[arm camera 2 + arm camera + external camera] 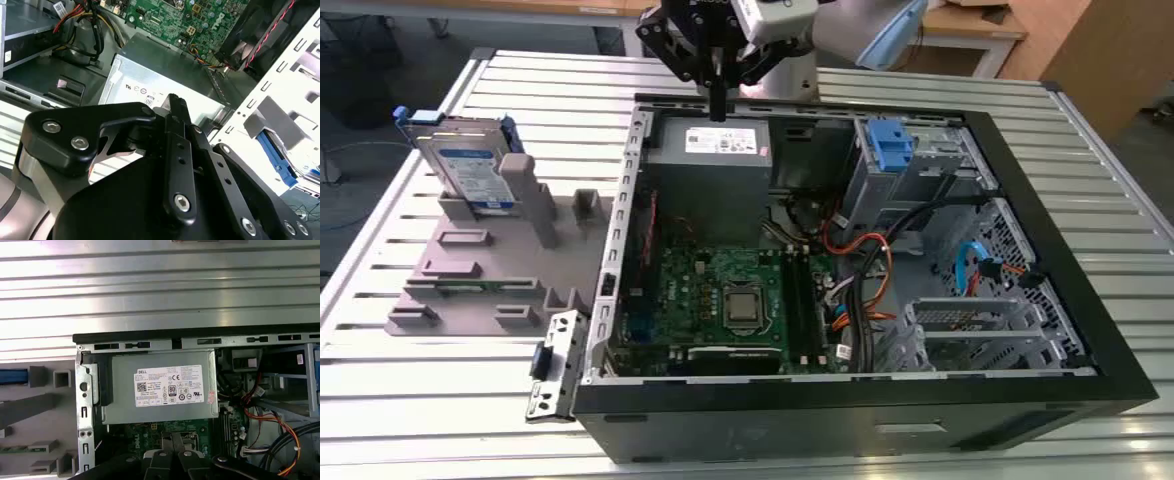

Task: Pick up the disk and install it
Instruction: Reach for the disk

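The disk (470,165), a silver drive with a white-and-blue label and a blue frame, stands on edge in a grey holder (480,260) on the table at the exterior view's left, outside the open computer case (1067,300). Its blue edge (12,376) pokes into the first wrist view. My gripper (718,114) hangs over the case's far wall, above the power-supply box (720,145), well away from the disk. Its fingers are shut with nothing between them, as both wrist views also show (175,100) (172,437).
Inside the case lie the green motherboard (727,290), orange and black cables (881,260) and a tall blue clip (887,145) on the drive bay at the far right corner. A loose metal bracket (554,365) lies by the case's near left corner. The ribbed metal table (400,400) surrounds everything.
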Controlling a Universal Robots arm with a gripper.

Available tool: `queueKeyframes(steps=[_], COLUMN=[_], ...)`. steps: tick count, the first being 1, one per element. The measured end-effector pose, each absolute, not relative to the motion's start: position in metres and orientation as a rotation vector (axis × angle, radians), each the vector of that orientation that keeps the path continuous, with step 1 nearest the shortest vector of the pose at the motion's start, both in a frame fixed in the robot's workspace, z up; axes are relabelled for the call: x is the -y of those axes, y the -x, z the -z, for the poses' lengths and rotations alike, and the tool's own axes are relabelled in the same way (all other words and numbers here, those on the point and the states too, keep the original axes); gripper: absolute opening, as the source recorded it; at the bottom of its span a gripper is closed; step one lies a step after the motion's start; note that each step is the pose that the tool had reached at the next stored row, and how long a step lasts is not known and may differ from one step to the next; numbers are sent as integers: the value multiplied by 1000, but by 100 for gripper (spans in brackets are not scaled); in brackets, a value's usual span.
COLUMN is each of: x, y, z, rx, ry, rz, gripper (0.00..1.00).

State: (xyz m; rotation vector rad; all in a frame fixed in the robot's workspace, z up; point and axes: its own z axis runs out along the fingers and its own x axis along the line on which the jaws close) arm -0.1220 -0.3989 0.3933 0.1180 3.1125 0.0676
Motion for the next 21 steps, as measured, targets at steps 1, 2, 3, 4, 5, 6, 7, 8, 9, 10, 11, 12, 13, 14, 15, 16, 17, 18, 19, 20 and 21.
queueKeyframes(steps=[1,2,3,4,5,6,7,8,9,10,11,12,13,14,15,16,17,18,19,20,21], x=[399,399,399,399,399,399,399,399,399,399,399,399,399,399,399,399,399,399,399,399,399], y=[122,122,122,122,122,122,123,123,124,124,124,124,124,125,125,125,125,125,126,126,127], z=[-393,-393,-393,-393,-393,-393,-393,-393,-393,-393,-393,-393,-393,-393,-393,-393,-393,-393,-393,-393,-393], rx=[-3113,-3112,-3112,-3112,-3112,-3112,-3112,-3112,-3112,-3112,-3112,-3112,-3112,-3113,-3113,-3112,-3113,-3112,-3112,-3112,-3112], ry=[-118,-118,-118,-118,-118,-118,-118,-118,-118,-118,-118,-118,-118,-118,-118,-118,-118,-118,-118,-118,-118], rz=[-67,-68,-68,-68,-68,-68,-68,-68,-68,-68,-68,-68,-68,-68,-68,-68,-68,-68,-68,-68,-68], gripper=[11,11,11,11,11,11,11,11,11,11,11,11,11,11,11,11,11,11,11,11,11])
